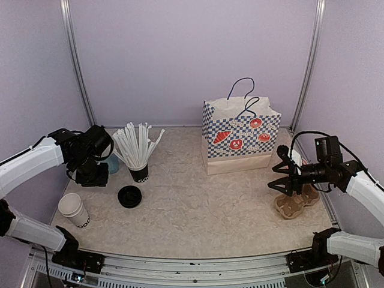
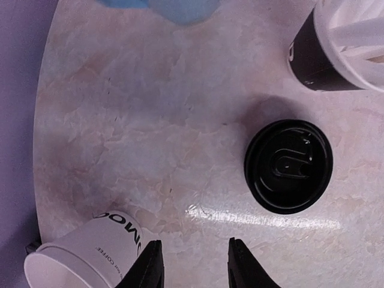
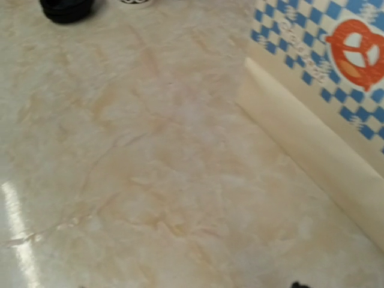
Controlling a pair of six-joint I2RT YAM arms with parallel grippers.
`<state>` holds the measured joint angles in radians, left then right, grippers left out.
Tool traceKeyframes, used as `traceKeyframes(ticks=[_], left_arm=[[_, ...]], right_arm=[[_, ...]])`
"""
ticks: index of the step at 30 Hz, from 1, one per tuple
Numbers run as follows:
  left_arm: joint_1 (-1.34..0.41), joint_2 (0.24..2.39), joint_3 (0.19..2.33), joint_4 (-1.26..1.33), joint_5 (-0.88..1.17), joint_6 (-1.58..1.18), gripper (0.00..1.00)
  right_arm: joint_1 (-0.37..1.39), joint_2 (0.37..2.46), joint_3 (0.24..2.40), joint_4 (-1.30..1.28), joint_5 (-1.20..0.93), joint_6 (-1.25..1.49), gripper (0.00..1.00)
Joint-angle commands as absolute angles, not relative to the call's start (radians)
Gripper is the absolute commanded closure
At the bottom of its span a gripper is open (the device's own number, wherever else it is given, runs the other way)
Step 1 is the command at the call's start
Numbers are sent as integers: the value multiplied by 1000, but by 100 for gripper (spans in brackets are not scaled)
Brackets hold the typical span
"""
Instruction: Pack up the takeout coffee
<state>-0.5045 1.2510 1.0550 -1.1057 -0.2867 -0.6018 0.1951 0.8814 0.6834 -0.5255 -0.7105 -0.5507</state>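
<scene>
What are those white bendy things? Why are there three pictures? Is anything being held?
They are two robot arms with pinchers called grippers. One picture looks down from above. The other two come from little cameras on each wrist. On the table are a white cup with no lid on, a black lid, a cup of straws, a blue mug, a paper bag and a cardboard cup tray. The left gripper and the right gripper are open, holding nothing.
</scene>
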Motion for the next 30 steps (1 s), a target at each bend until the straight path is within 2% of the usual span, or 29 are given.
traceKeyframes(ticks=[1, 8, 11, 16, 18, 22, 25, 30], left_arm=[[-490, 1249, 1039, -1250, -306, -733, 63], [-448, 1186, 1019, -1358, -314, -805, 61], [-409, 1170, 972, -1363, -345, -808, 54], [-386, 1178, 949, -1367, -391, -823, 54], [-371, 1172, 946, -1366, -388, -819, 60], [-364, 1164, 951, -1366, -383, -813, 85], [-357, 1156, 964, -1364, -382, -808, 98], [-351, 1164, 989, -1354, -372, -787, 100]], right_arm=[[212, 878, 666, -506, -765, -585, 31], [218, 880, 656, -499, -765, -596, 31], [223, 884, 653, -498, -763, -597, 31], [232, 892, 653, -495, -761, -598, 31], [235, 898, 653, -493, -759, -598, 31], [240, 909, 651, -491, -754, -598, 31], [244, 916, 650, -486, -752, -598, 31], [245, 925, 649, -481, -749, -597, 31]])
